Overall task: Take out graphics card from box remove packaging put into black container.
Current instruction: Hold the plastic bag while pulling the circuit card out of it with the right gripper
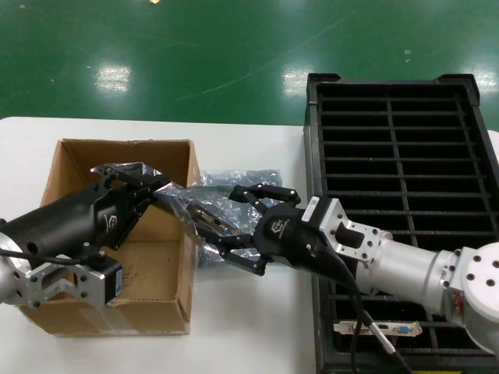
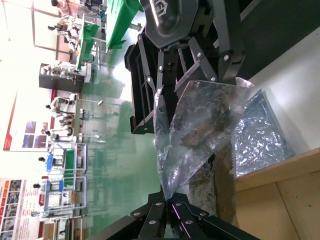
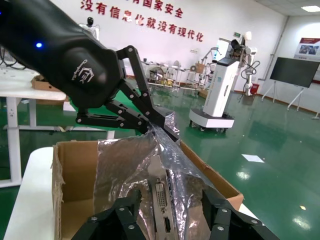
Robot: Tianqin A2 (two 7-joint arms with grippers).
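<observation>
I have the left gripper in the middle left of the head frame, over the right wall of the box, with its jaws pinched shut on one end of the bag. The right wrist picture shows that pinch clearly, the plastic drawn to a taut ridge between the dark fingers.

My right gripper sits at frame centre, facing the left one. Its jaws are partly open around the other end of the bag, where the graphics card shows through the plastic, silver bracket and white port toward me. I see no contact between those fingers and the card yet.

A second, empty-looking bag lies on the white table just beside the box. The black crate fills the right of the frame, with another card already lying in its lower slots.

The risks, as I judge them: closing the right jaws on slippery plastic instead of the bracket would pull the bag, not the card. If the left pinch slips, the whole bundle may drop to the table.
</observation>
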